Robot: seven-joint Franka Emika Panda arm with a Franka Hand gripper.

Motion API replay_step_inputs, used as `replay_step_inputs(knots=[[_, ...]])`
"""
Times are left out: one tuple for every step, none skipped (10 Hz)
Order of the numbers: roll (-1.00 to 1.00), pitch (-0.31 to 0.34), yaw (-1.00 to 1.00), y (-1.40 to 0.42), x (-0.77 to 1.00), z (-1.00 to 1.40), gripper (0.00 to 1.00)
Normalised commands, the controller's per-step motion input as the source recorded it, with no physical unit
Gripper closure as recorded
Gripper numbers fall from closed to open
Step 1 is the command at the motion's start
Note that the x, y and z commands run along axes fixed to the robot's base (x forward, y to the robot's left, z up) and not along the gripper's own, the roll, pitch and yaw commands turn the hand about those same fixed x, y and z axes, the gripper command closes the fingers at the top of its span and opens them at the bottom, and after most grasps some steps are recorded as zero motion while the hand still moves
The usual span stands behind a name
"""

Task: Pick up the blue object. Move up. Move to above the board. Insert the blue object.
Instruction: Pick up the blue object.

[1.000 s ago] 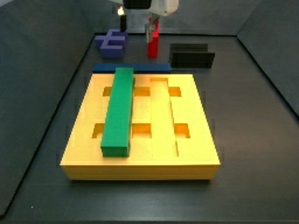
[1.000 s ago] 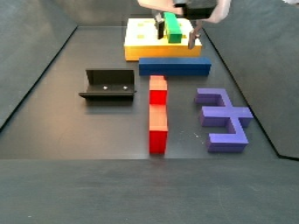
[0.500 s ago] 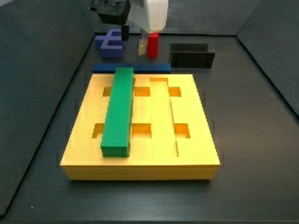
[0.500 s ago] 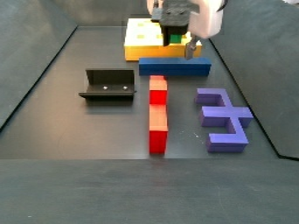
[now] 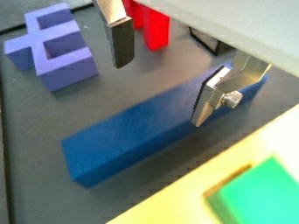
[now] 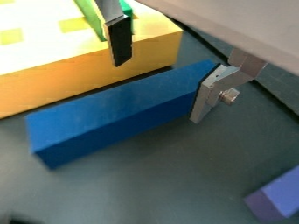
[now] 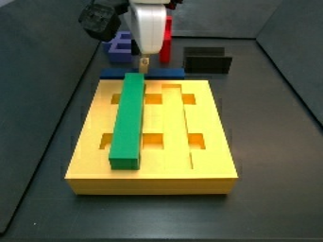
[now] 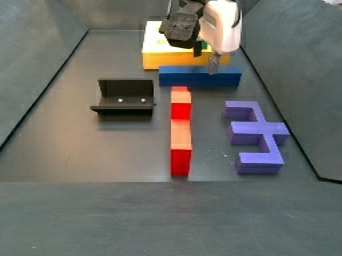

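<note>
Dark floor: blue object (image 6: 111, 118) between (untouched) gripper (image 6: 163, 74) fingers.

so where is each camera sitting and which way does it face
Wrist view: on the wrist, looks down at the blue bar between the open gripper.
Wrist view: same, from the opposite side, board behind.
Side view: past the board's near end, facing the gripper.
Side view: opposite end, red bar nearest.
All four share the gripper; all show the blue bar.

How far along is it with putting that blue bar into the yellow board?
Early. The blue bar lies on the floor beside the yellow board. The open end effector straddles it, not gripping yet. Lifting, moving over the board and inserting all remain. Only the green bar sits in the board.
</note>
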Motion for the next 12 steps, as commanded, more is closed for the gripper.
replay_step_inputs(knots=[[0.25, 0.000, -0.23, 0.00, -0.17, -0.20, 0.00], [0.27, 0.000, -0.25, 0.00, -0.05, -0.21, 0.00], [0.23, 0.000, -0.30, 0.00, 0.00, -0.17, 0.00], [0.12, 0.023, -0.15, -0.03, 0.09, -0.21, 0.00], [0.08, 0.036, -0.07, -0.03, 0.14, -0.27, 0.00], [0.01, 0.011, -0.07, 0.00, 0.03, -0.26, 0.00], [0.00, 0.000, -0.11, 0.00, 0.00, -0.24, 0.00], [0.00, 0.003, -0.17, 0.06, 0.00, -0.20, 0.00], [-0.01, 0.026, -0.35, 0.12, 0.00, -0.13, 0.00], [0.00, 0.043, -0.45, 0.15, 0.04, -0.16, 0.00], [-0.01, 0.059, -0.46, 0.09, 0.05, -0.10, 0.00], [-0.03, 0.056, -0.42, 0.03, 0.05, -0.06, 0.00]])
